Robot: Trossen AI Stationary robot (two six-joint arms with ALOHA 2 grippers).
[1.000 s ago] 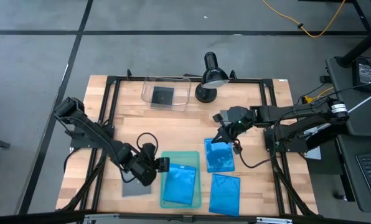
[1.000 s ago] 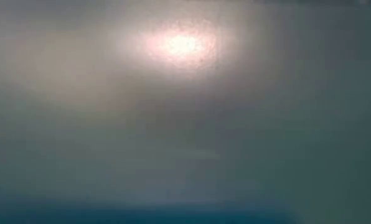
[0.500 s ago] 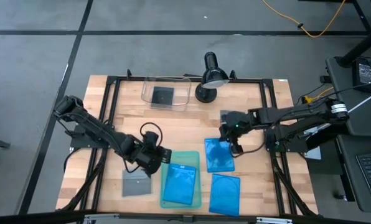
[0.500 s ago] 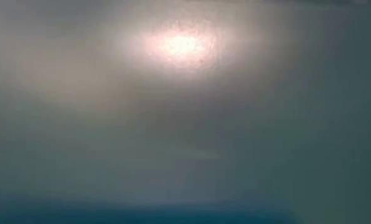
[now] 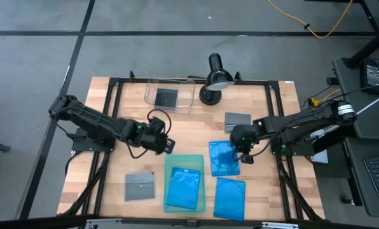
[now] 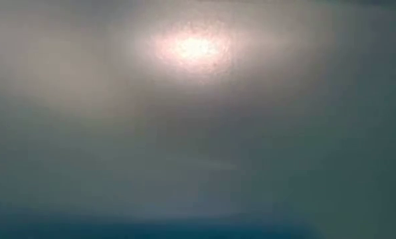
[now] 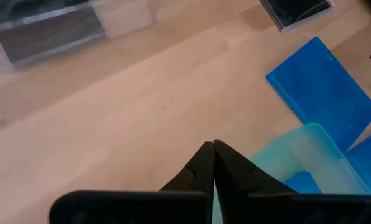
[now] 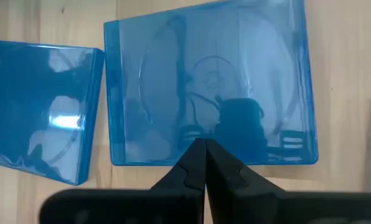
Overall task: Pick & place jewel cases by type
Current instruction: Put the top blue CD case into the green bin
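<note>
My left gripper is shut and empty above bare wood, just beyond the pale-green tray. One blue jewel case lies flat in that tray. Two more blue cases lie flat on the table to its right. My right gripper is shut with nothing between its fingers, over the right edge of the farther blue case. Grey cases lie flat at the front left and behind my right gripper. A dark case lies in the clear bin.
A black desk lamp stands at the far edge beside the bin. A black metal frame runs round the tabletop. Bare wood lies between the bin and the tray. The low view shows only a blur.
My left gripper has risen from beside the front-left grey case and gone toward the far edge, leaving that case flat on the table. My right gripper has drawn a little toward the table's right and near edges, uncovering the grey case behind it.
</note>
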